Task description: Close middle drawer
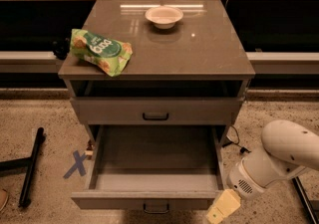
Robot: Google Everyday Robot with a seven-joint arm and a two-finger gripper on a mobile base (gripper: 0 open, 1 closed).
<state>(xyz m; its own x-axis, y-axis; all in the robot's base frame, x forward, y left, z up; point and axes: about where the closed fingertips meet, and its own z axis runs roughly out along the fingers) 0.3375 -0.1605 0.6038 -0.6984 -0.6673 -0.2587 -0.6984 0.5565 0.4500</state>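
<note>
The middle drawer [114,200] is pulled far out of the grey cabinet, and its wide shallow box is empty. Its dark pull [156,209] shows at the lower edge of the view. My gripper [219,210], with a yellowish fingertip, hangs at the bottom right, just beside the drawer front's right corner. I cannot tell whether it touches the front. The white arm [279,156] reaches in from the right. The uppermost drawer [155,111] above is closed. The lowest drawer is hidden below the open one.
A green snack bag [101,51] and a white bowl [164,16] lie on the cabinet top. A blue tape X [76,164] and a black bar [31,173] are on the floor at the left. A cable [234,141] lies right of the cabinet.
</note>
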